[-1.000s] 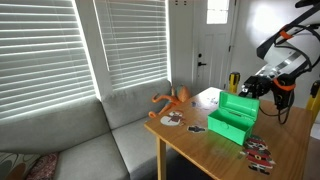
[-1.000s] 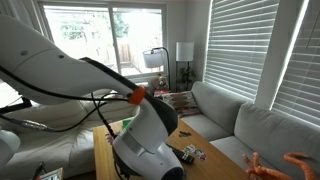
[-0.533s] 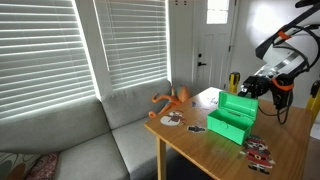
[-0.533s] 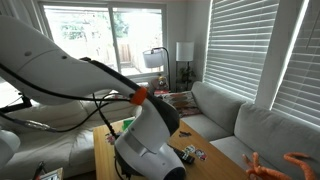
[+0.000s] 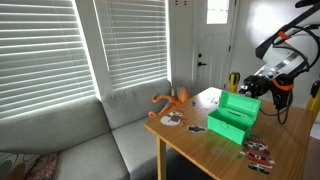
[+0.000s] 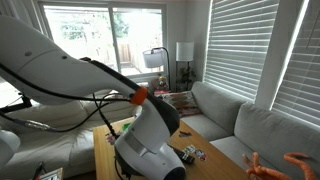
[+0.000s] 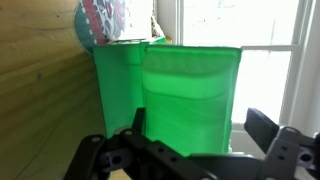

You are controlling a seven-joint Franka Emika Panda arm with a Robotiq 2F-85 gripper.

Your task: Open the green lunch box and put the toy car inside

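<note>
The green lunch box (image 5: pixel 230 123) stands on the wooden table (image 5: pixel 292 150) with its lid (image 5: pixel 240 103) raised upright. My gripper (image 5: pixel 252 88) hangs just behind the lid's top edge. In the wrist view the green lid (image 7: pixel 190 90) fills the middle, and my gripper (image 7: pixel 200 128) is open, its dark fingers (image 7: pixel 268 128) standing apart on either side of the lid with a gap showing. I cannot pick out the toy car among the small items on the table.
An orange long-limbed toy (image 5: pixel 172 100) lies at the table's far corner. Small toys (image 5: pixel 170 120) and a red-and-white item (image 5: pixel 258 151) sit around the box. A grey sofa (image 5: pixel 100 140) borders the table. The arm's bulk (image 6: pixel 145 140) blocks the box in an exterior view.
</note>
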